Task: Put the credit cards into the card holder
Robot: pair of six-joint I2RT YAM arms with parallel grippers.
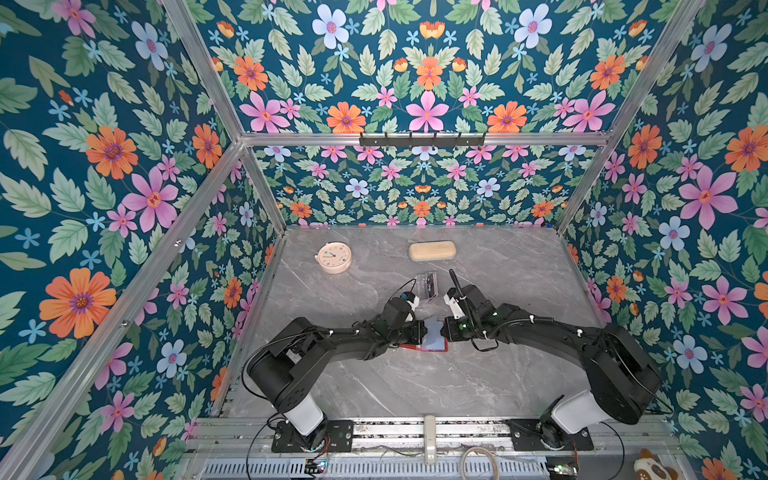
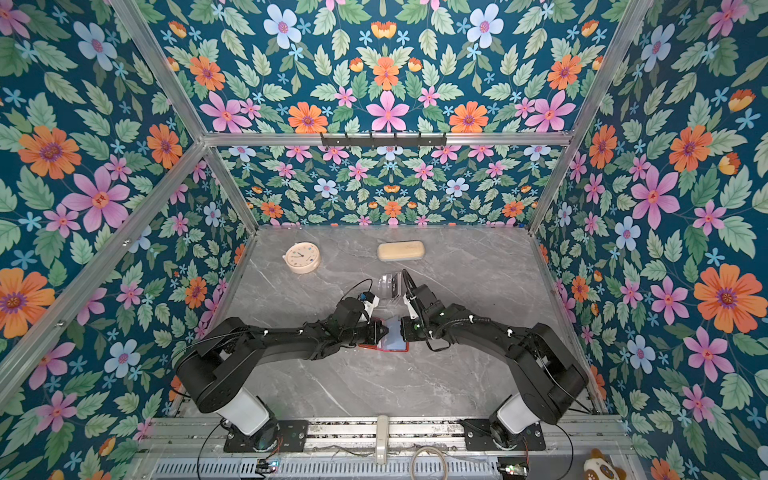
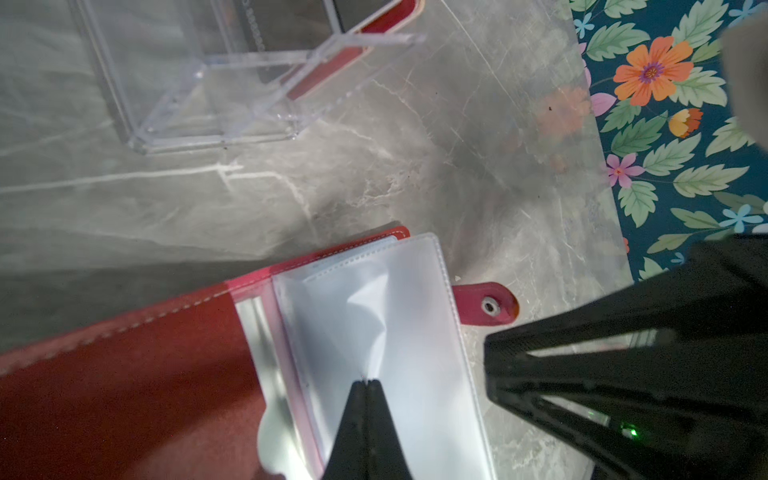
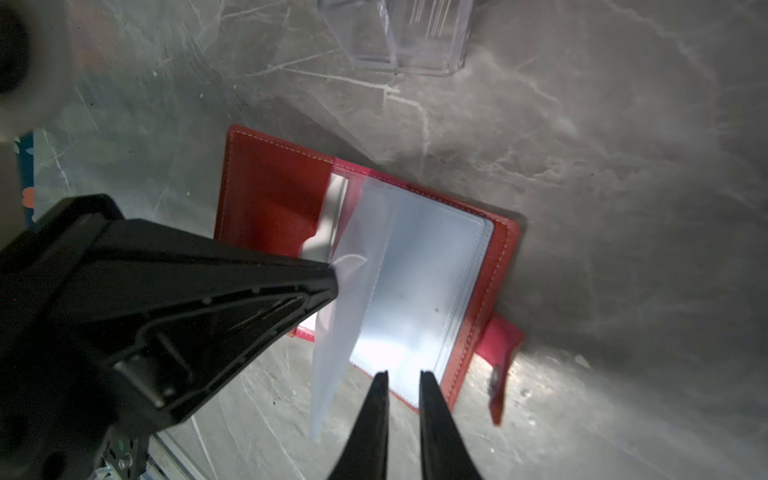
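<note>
The open red card holder (image 1: 434, 338) is seen lower centre. Its floppy-looking clear sleeve (image 4: 353, 299) is pinched at the edge by the left gripper (image 3: 365, 384); the right gripper (image 4: 401, 376) is slightly open, empty.

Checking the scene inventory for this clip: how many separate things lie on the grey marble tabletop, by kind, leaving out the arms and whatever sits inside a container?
Round cream alarm clock: 1
Beige oblong case: 1
Clear acrylic stand: 1
Red leather-look card holder, lying open: 1
Total: 4
</note>
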